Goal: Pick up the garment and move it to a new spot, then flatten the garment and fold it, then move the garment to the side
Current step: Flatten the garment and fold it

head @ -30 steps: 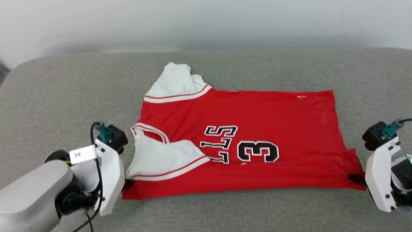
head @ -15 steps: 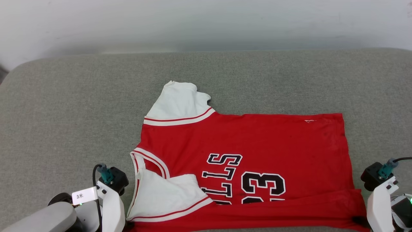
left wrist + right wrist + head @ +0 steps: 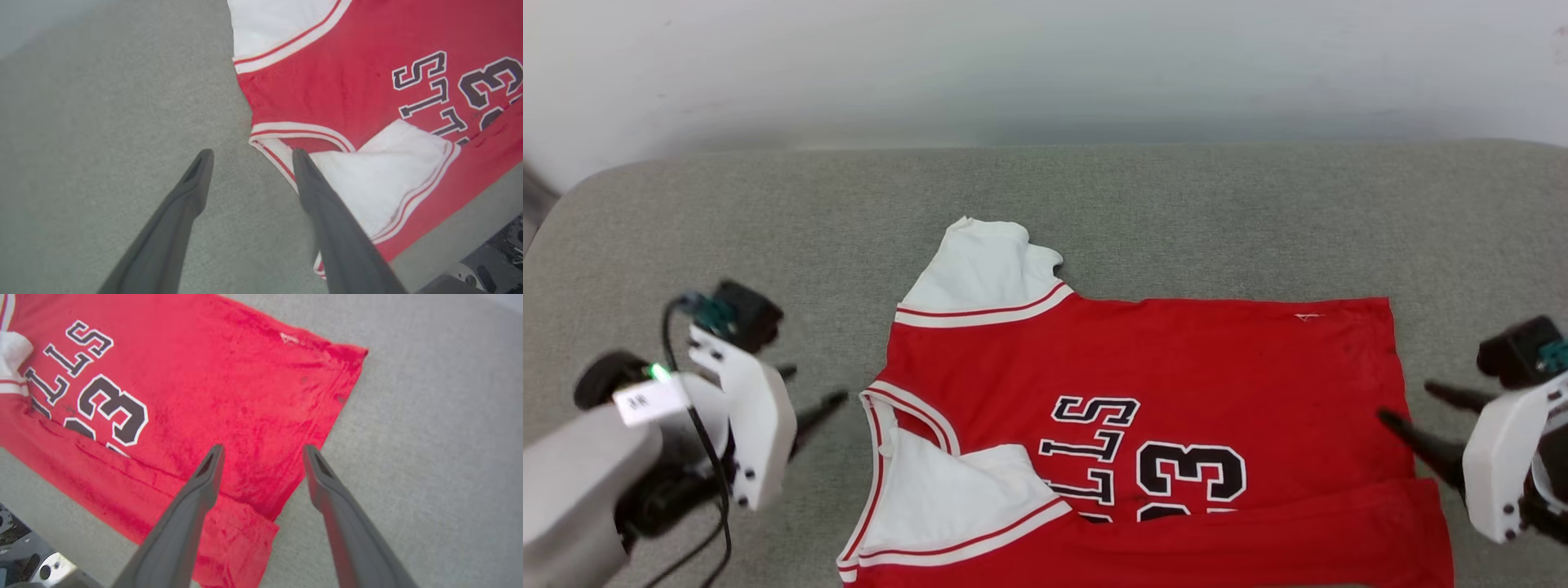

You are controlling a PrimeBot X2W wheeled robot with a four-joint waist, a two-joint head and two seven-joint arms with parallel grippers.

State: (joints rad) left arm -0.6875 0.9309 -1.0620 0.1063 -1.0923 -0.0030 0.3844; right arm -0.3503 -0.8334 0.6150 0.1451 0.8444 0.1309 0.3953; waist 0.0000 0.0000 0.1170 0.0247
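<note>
The garment (image 3: 1143, 384) lies spread on the grey cushion (image 3: 1176, 204), near edge flopped over, and looks light and limp, so I'd pinch shoulder and hem corners — left gripper (image 3: 813, 385) and right gripper (image 3: 1406, 402) both gape wide, holding nothing.

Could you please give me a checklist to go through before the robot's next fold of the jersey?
1. Left gripper open, holding nothing: ok.
2. Right gripper open, holding nothing: ok.
3. Jersey spread on the cushion, front up: ok.
4. Near edge folded over the lower part of the number: ok.
5. Far sleeve folded in: not ok, it sticks out past the body.
6. Right gripper's fingers off the hem: ok.
</note>
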